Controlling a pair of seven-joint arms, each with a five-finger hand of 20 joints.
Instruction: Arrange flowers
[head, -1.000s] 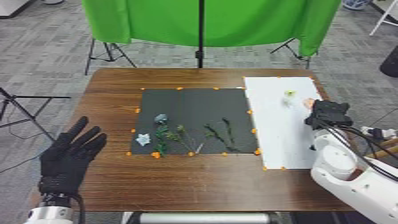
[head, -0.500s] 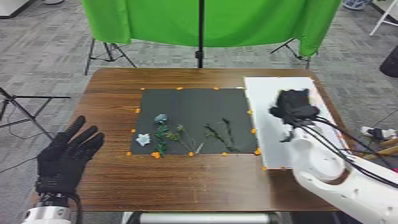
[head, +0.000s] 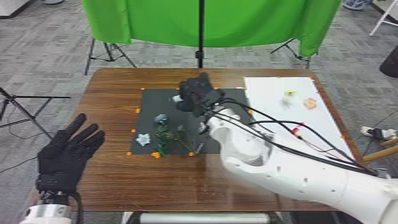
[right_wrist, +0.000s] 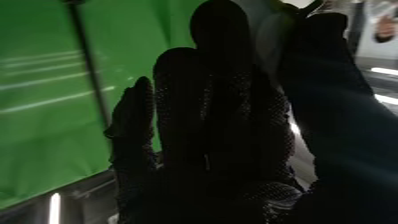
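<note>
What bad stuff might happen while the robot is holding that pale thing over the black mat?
The pale thing is pinched between the fingers and thumb of the right hand, so it might slip out or get squashed if the pinch is too loose or too tight.

The white arm reaches in over the black mat, close to the thin green stems. If it dips or swings, it could knock them out of place.

Flower (head: 178, 98) — partly hidden, right arm (head: 289, 171) — cut off
</note>
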